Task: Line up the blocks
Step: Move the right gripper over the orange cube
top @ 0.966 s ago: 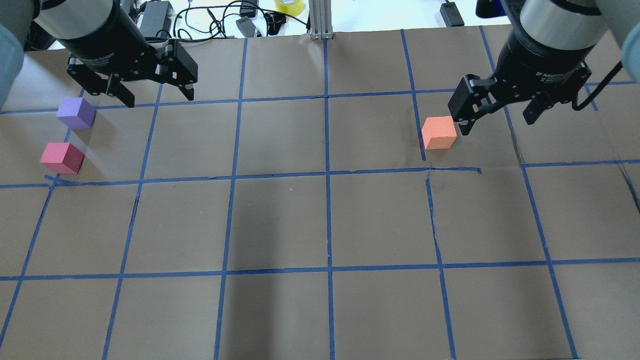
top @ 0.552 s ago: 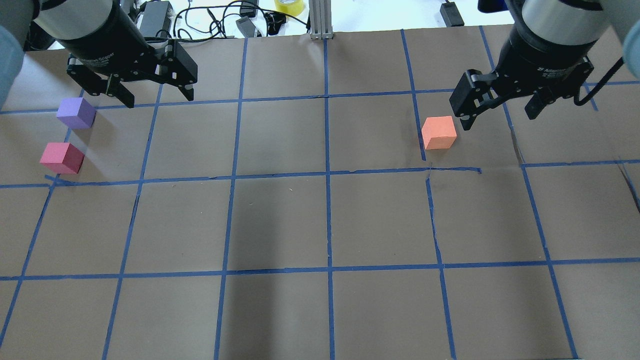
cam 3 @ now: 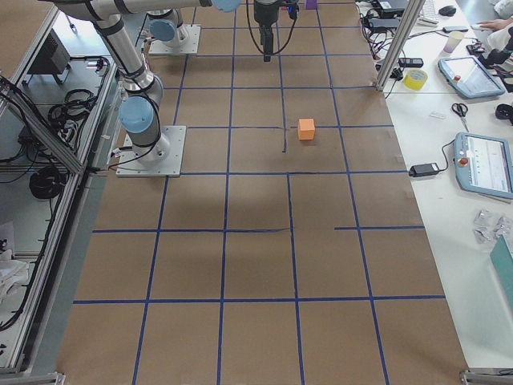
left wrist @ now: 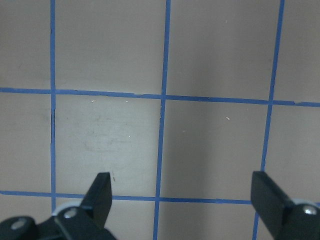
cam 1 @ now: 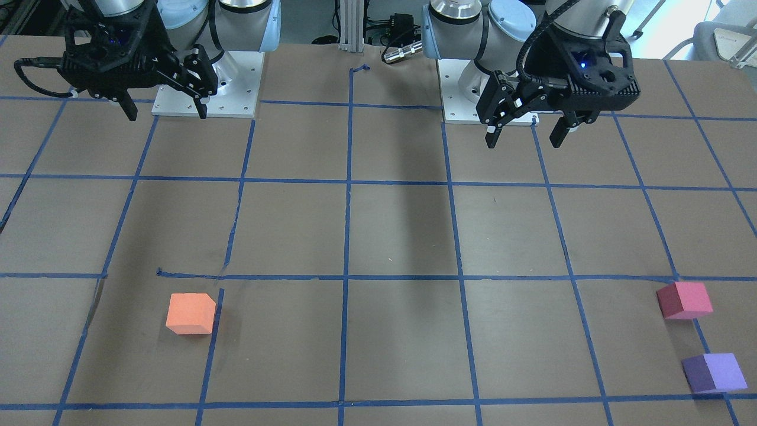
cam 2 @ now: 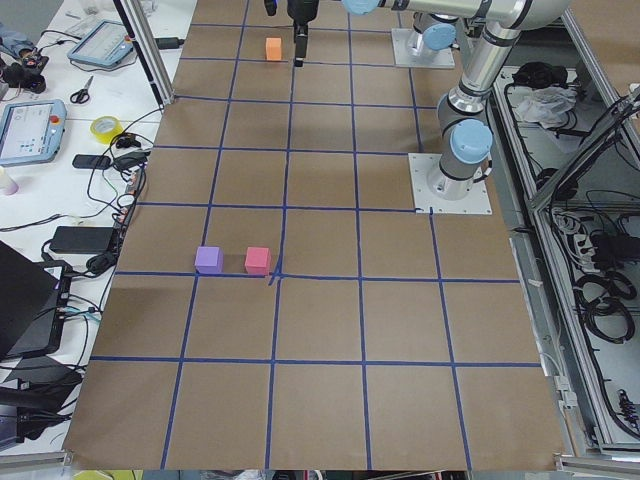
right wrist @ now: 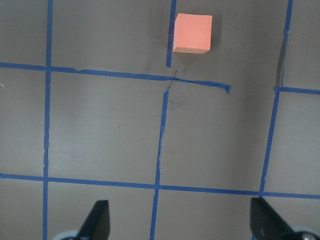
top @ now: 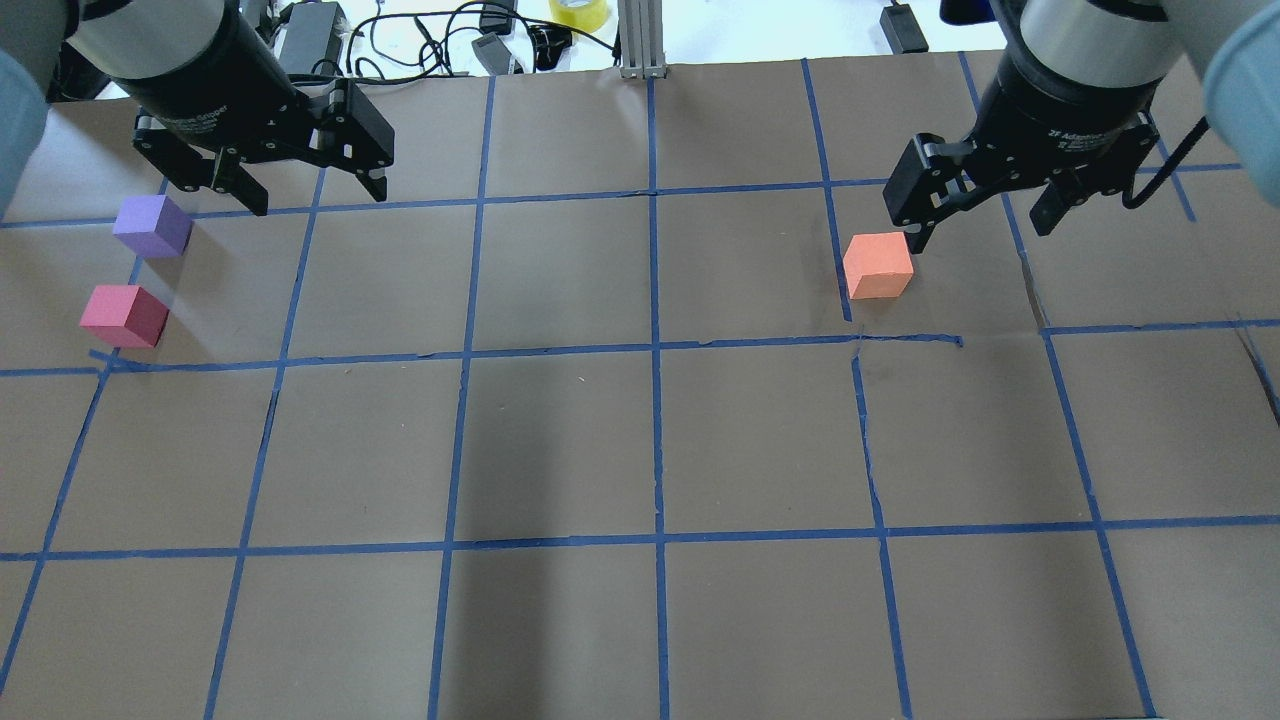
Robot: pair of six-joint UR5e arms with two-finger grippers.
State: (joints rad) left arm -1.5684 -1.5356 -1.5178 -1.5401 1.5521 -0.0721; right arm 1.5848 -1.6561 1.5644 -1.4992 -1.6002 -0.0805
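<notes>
The orange block (top: 878, 265) sits alone on the brown paper at the right, also seen in the front view (cam 1: 190, 313) and the right wrist view (right wrist: 192, 33). The purple block (top: 152, 226) and the pinkish-red block (top: 124, 315) sit close together at the far left, a small gap between them. My right gripper (top: 978, 232) is open and empty, raised just right of the orange block. My left gripper (top: 315, 195) is open and empty, raised to the right of the purple block. The left wrist view shows only taped paper between its fingers (left wrist: 102, 187).
Blue tape lines grid the brown paper. A metal post (top: 640, 40), cables and a yellow tape roll (top: 578, 12) lie along the far edge. The arm bases (cam 1: 207, 83) stand on the robot's side. Tablets (cam 3: 483, 164) lie on the side bench.
My right gripper has drifted up and a little left in the overhead view, staying open beside the orange block. The left gripper and all three blocks have not moved.
</notes>
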